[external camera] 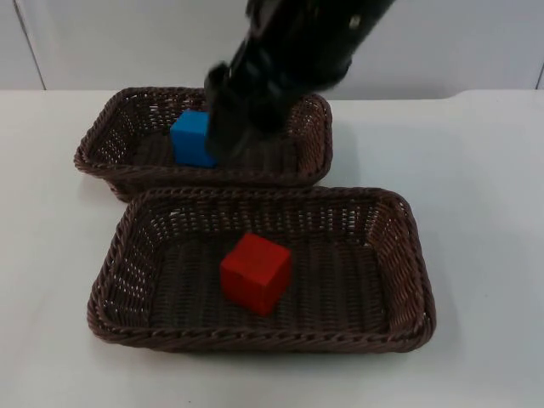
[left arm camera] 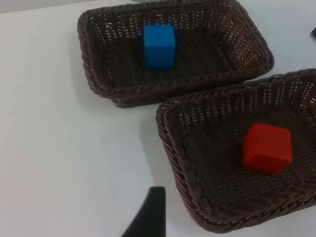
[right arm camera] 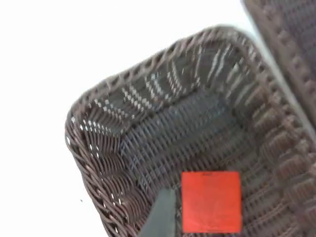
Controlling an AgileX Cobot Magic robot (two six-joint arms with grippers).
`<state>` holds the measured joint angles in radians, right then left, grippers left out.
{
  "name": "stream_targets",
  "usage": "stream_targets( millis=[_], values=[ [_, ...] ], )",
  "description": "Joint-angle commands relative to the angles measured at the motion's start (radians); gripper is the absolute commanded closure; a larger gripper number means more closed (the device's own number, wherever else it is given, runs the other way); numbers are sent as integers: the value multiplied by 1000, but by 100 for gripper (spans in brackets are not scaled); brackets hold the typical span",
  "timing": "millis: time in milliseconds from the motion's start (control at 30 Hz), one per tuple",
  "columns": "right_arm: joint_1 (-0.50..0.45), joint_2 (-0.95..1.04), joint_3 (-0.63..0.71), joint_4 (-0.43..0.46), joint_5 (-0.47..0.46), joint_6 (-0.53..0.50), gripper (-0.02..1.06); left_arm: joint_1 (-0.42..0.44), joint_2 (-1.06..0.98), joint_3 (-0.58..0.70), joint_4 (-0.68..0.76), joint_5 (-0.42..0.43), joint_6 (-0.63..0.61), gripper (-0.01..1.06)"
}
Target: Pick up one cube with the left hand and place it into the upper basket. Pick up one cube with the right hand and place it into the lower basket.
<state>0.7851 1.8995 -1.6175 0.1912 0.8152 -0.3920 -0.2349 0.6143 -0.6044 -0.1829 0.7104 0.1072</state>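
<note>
A blue cube rests in the upper wicker basket, toward its left half. A red cube lies free on the floor of the lower basket. My right gripper hangs blurred in the air over the upper basket, just right of the blue cube and partly covering it; nothing is seen in it. My left gripper is over bare table beside the lower basket's left end, holding nothing that I can see.
The two baskets lie close together, one behind the other, on the white table. Bare table runs to the left, right and front of them. The grey partition wall closes the far side.
</note>
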Motion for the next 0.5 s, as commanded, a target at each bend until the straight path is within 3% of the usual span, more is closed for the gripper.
stream_targets(
  millis=[0, 467],
  values=[
    [5, -50, -6, 5, 11, 7, 29, -5, -6, 3, -8, -12, 6, 17],
    [5, -149, 9, 51, 29, 10, 29, -5, -6, 3, -8, -12, 15, 17]
  ],
)
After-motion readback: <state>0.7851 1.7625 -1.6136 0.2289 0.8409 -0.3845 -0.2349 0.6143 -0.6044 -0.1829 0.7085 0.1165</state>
